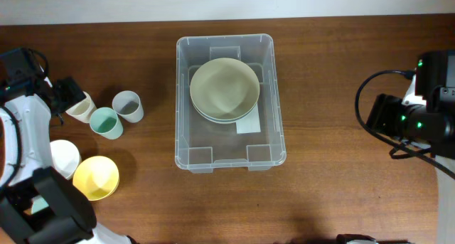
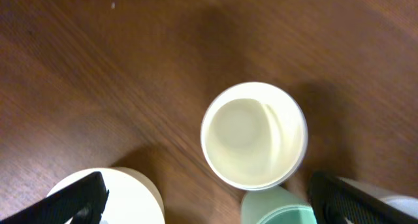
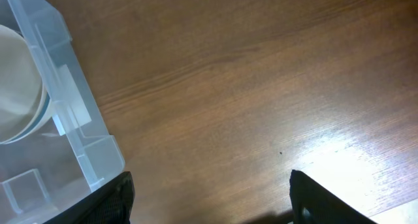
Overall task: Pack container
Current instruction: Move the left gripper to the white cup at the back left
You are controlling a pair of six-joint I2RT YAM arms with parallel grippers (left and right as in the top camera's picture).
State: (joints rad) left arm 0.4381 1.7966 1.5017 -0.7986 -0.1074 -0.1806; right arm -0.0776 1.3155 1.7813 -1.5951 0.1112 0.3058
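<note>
**Left gripper (image 2: 209, 208) poised over cream cup (image 2: 253, 134)**

The container (image 1: 229, 150) sits mid-table with bowls (image 1: 224, 87) stacked inside. The left fingers are spread wide either side of the cream cup, gripping nothing. The right gripper (image 3: 212, 209), partly open and empty, hangs over the table (image 3: 261, 87) just beside the container's corner.

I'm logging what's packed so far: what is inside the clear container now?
The container holds a stack of bowls, a pale beige one on top, another rim showing beneath. How many are stacked is hidden. A white label pokes out; bowls cover the rest.
</note>
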